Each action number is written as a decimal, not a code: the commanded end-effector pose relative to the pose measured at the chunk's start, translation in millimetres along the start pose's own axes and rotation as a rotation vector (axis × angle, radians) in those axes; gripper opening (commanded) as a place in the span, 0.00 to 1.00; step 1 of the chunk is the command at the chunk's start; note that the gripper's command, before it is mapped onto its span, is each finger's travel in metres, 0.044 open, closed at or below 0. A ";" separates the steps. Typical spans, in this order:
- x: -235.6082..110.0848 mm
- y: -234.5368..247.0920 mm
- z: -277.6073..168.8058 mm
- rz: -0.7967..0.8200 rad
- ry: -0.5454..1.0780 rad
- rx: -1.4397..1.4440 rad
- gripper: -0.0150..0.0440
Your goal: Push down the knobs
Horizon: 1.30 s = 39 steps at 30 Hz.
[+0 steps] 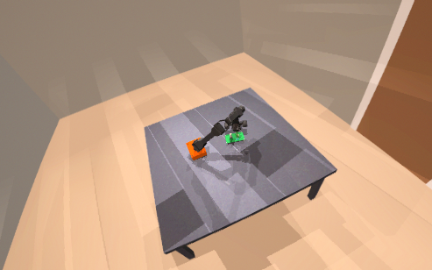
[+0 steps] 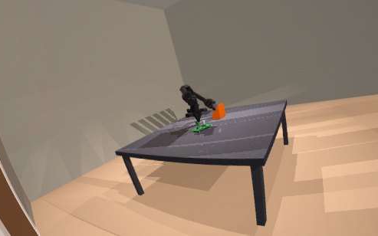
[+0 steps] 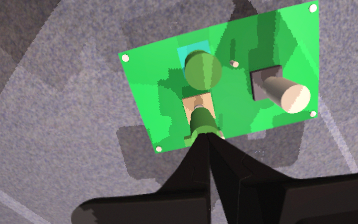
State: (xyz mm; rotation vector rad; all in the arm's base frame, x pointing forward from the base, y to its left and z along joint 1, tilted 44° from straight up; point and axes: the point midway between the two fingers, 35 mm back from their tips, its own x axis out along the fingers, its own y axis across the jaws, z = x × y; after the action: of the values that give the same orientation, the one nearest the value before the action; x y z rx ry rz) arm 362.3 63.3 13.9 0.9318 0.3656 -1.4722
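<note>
Green circuit board point(image 3: 231, 75) sits on the dark grey table point(image 1: 222, 197), near the table's middle, just beside the arm's orange base point(image 1: 192, 154). Arm reaches from the base over the board; gripper point(image 3: 210, 137) points down at it.

Wrist view: gripper jaws are fully closed, tip against tip, with nothing between them. The joined tips sit on top of the dark green knob point(image 3: 202, 121), which stands over a tan potentiometer body point(image 3: 197, 105) near the board's lower edge in this view.

Further up the board, a lighter green knob point(image 3: 202, 70) stands over a teal patch. To the right, a beige knob point(image 3: 288, 95) rises from a dark square body point(image 3: 262, 81).

White mounting dots mark the board's corners. Whether the dark green knob is fully seated cannot be told from these views.
</note>
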 end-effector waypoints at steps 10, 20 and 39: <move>12.2 1.9 1.5 -0.009 -0.007 0.012 0.25; 15.2 1.9 1.5 -0.009 -0.007 0.012 0.25; 17.4 1.9 1.6 -0.009 -0.007 0.012 0.25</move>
State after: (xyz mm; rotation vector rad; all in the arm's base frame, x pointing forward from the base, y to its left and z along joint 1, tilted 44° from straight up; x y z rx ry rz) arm 363.1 58.1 8.6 0.9337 0.3669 -1.4703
